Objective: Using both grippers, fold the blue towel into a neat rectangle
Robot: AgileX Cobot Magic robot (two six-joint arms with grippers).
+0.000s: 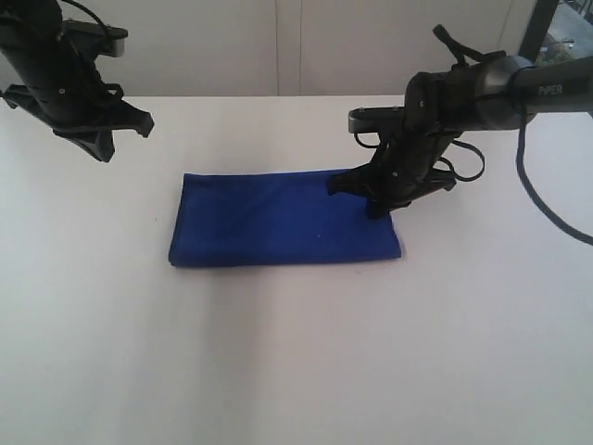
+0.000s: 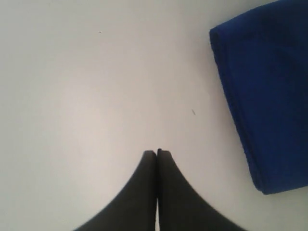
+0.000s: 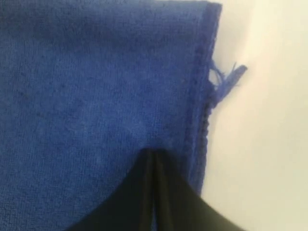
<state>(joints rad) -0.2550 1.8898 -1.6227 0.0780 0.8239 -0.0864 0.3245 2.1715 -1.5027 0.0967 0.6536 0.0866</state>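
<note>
The blue towel lies flat on the white table as a folded, wide rectangle. My right gripper points down at the towel's right end, its tips touching or just above the cloth. In the right wrist view that gripper is shut, with no cloth visible between its fingers, close to the towel edge and a loose thread. My left gripper hangs raised at the far left, apart from the towel. Its wrist view shows the gripper shut and empty over bare table, with the towel off to one side.
The white table spreads wide around the towel. A pale wall runs behind its far edge. Black cables trail from the right arm at the right side.
</note>
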